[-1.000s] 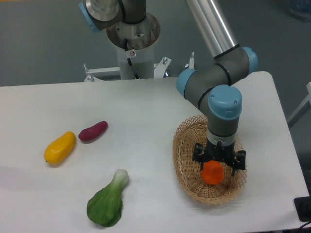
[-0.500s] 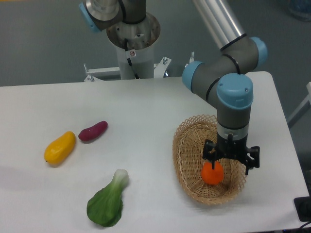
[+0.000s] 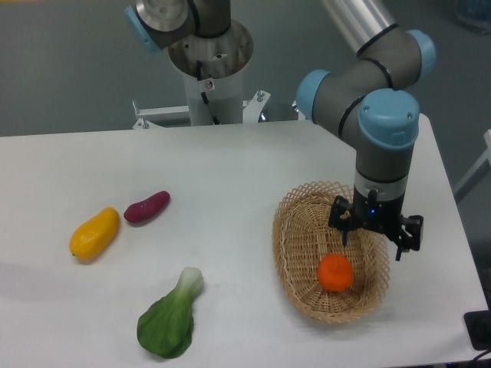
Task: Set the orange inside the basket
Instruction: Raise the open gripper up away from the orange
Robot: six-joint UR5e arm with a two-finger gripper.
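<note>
The orange (image 3: pixel 335 273) lies inside the oval wicker basket (image 3: pixel 293 244) at the right of the table, toward its near end. My gripper (image 3: pixel 374 237) hangs above the basket's right side, up and to the right of the orange, open, with nothing between its fingers and not touching the fruit. The arm's blue-capped wrist rises straight above it.
A yellow mango-like fruit (image 3: pixel 94 233) and a purple sweet potato (image 3: pixel 146 207) lie at the left of the white table. A green bok choy (image 3: pixel 169 318) lies near the front edge. The robot's base column (image 3: pixel 209 69) stands behind the table.
The gripper has let go of the orange, which now rests in the basket. The gripper rose and shifted right, away from the fruit.
</note>
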